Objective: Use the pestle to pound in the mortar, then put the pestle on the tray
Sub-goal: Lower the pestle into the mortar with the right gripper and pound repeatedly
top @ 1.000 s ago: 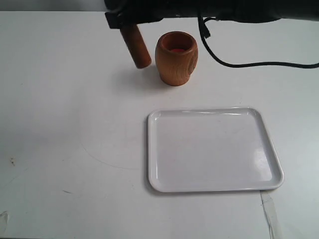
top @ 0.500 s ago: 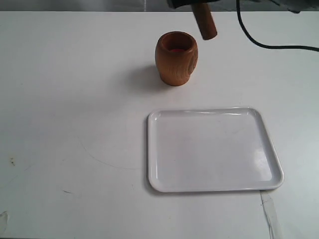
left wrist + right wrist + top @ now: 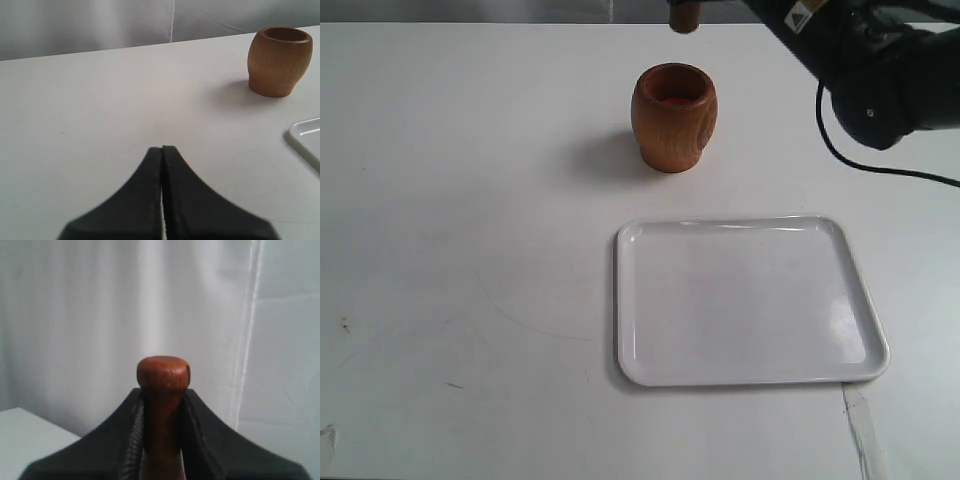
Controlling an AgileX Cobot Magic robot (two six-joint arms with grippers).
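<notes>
right gripper (image 3: 162,396) clamps the pestle (image 3: 163,373), its end poking in at 12 o'clock from the mortar (image 3: 673,115) (tray (image 3: 750,224) lies at 5 o'clock). left gripper (image 3: 162,150) has its fingers pressed together.

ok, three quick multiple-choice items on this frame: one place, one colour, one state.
1. Relative to the tray, the mortar is: A) on it B) apart from it, on the table C) touching its rim
2. The tray is: A) white B) blue C) black
3. The right gripper is: A) open B) shut on the pestle C) shut, empty
Answers: 1 B, bare table shows between them; 2 A, glossy white all over; 3 B, the right wrist view shows the pestle clamped.
</notes>
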